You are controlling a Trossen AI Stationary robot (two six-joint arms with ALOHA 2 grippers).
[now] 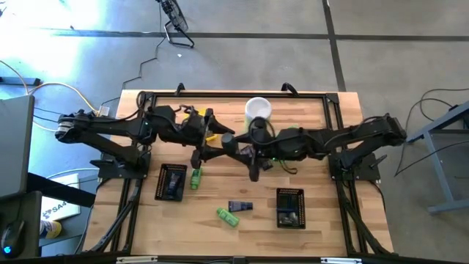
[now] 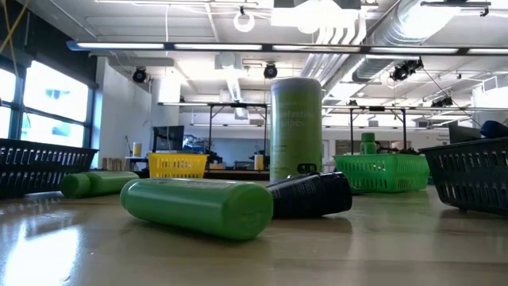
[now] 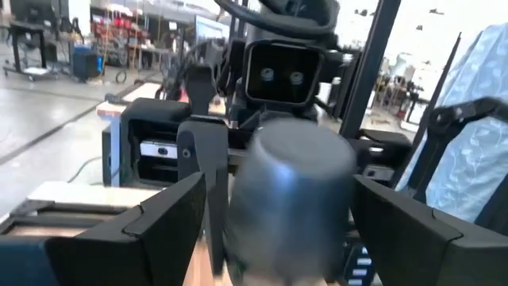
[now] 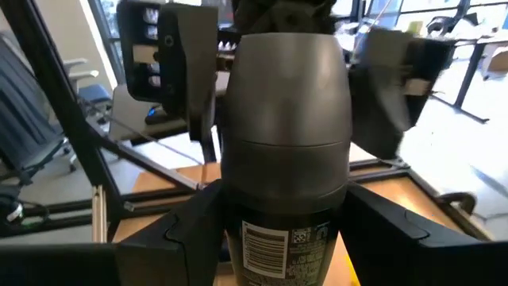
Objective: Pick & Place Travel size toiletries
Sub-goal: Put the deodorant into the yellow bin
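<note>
A dark grey oval piece [image 4: 284, 135] with a barcode label sits between my right gripper's [image 4: 282, 238] fingers, high over the table's middle [image 1: 238, 147]. My left gripper [image 3: 278, 230] is open and faces it from the table's left. Its fingers stand on either side of the piece's rounded cap end [image 3: 290, 191] without touching. On the table lie one green bottle [image 1: 227, 217], a dark navy bottle [image 1: 240, 207] and another green bottle [image 1: 196, 178]. My right gripper pinches the dark grey piece between its two fingers at the labelled lower part [image 4: 282, 242]. It comes level from the table's right. The piece is lifted clear and sticks out beyond the fingertips, its cap end toward my left gripper.
Two black mesh trays rest on the near half, one at the left [image 1: 171, 182] and one at the right [image 1: 290, 207]. The tall pale-green canister with white lid [image 1: 258, 110] stands behind the arms. A yellow tray [image 2: 178, 164] and a green tray [image 2: 381, 171] sit farther back.
</note>
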